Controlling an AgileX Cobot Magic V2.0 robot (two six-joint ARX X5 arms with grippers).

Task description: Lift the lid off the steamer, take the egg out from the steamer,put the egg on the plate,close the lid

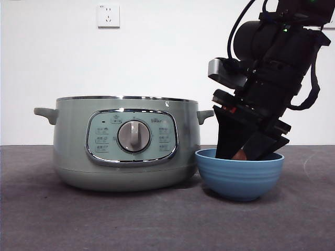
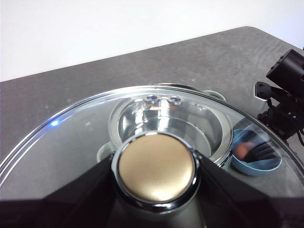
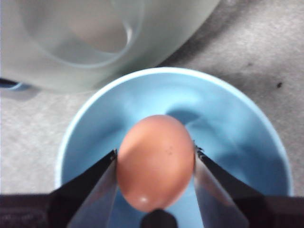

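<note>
Brown egg point(image 3: 156, 163) pinched in right gripper point(image 3: 155, 164) inside blue plate point(image 1: 239, 178) at lower right, left gripper point(image 2: 156, 167) clamped on lid point(image 2: 85, 137) knob.

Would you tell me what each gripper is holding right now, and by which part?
The right gripper holds the egg by its sides, inside the plate. The left gripper holds the lid by its knob.

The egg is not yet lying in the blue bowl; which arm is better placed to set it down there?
Right. The right claw is shut on the egg and reaches down into the blue bowl beside the steamer. The left claw is shut on the lid, held above the open steamer.
</note>
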